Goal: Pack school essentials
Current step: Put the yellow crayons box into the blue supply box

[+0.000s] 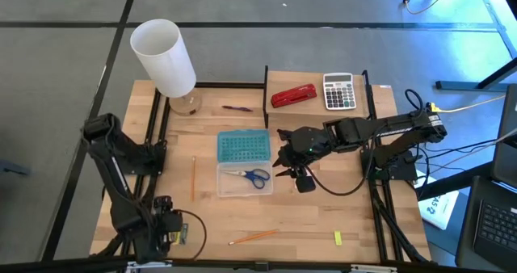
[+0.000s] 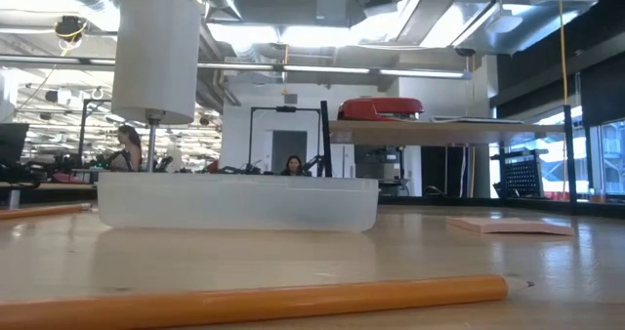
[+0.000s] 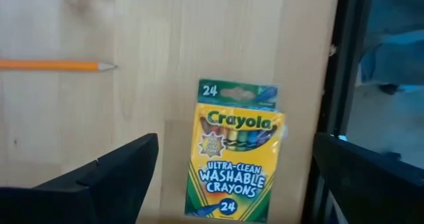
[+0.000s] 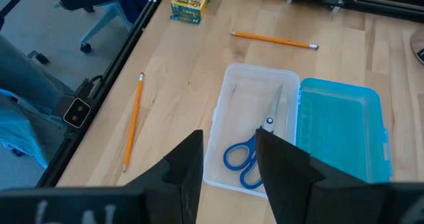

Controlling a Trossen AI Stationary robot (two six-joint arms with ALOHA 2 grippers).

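Two wide-open fingers of the left gripper (image 3: 228, 184) hung directly over the green-yellow cardboard crayon box (image 3: 235, 151) (lying lengthwise between them) at the table's near-left corner, nearer this arm.

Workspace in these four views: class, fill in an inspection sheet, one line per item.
Surface: pale wooden table, dark frame.
Job's things: blue-handled scissors in clear plastic case, teal lid open; green-yellow crayon box and two orange pencils loose; small yellow block; thin dark-red pen.
Clutter: red stapler, grey calculator on shelf; white cylinder.
Grippers: left gripper over crayon box, jaws open; right gripper above case, empty.
Cables: black, yellow at right edge.
Surroundings: people seated behind.
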